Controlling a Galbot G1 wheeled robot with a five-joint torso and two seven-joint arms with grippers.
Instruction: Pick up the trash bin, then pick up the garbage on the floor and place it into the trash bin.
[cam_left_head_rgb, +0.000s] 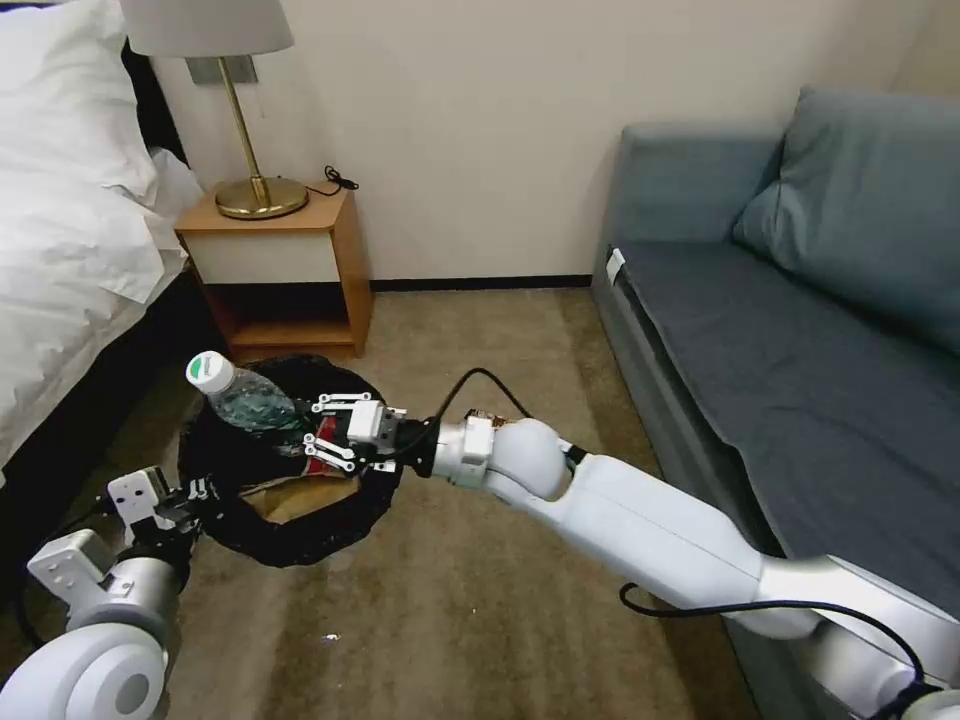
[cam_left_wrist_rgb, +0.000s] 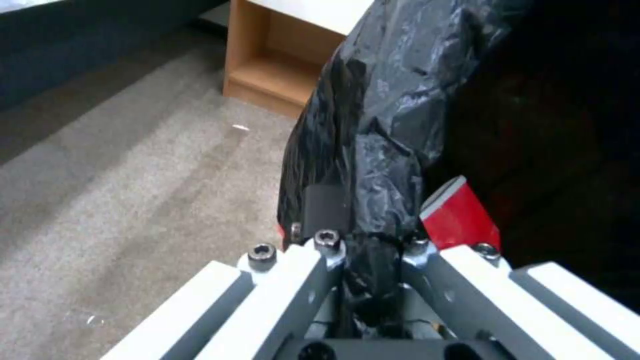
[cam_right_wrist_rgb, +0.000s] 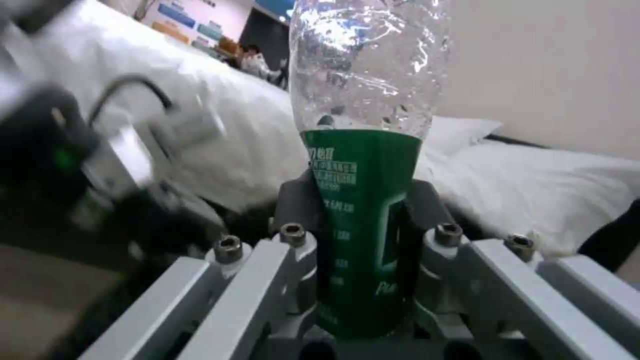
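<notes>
The right gripper (cam_left_head_rgb: 318, 432) is over the mouth of the trash bin (cam_left_head_rgb: 290, 545) with its fingers (cam_right_wrist_rgb: 301, 205) clamped on the plastic bottle (cam_left_head_rgb: 243, 397), one pad on each side of the green label. From the right wrist view the clear crinkly part of the bottle sticks straight out past the fingertips, and in the head view the white cap end leans up and out over the bin's far rim, towards the bed (cam_left_head_rgb: 70, 200). Just under the right fingers, inside the bin, there's a red-and-white wrapper (cam_left_head_rgb: 325, 450) and a brown paper bag (cam_left_head_rgb: 300, 495). The left gripper (cam_left_head_rgb: 197, 497) is at the near rim, fingers (cam_left_wrist_rgb: 325, 205) pinched shut on the black bag (cam_left_wrist_rgb: 380, 125) folded over the edge, with a bit of red wrapper showing just beside one finger. The bin is in front of the nightstand (cam_left_head_rgb: 285, 270), above the carpet (cam_left_head_rgb: 480, 600), can't tell if it's touching the floor.
</notes>
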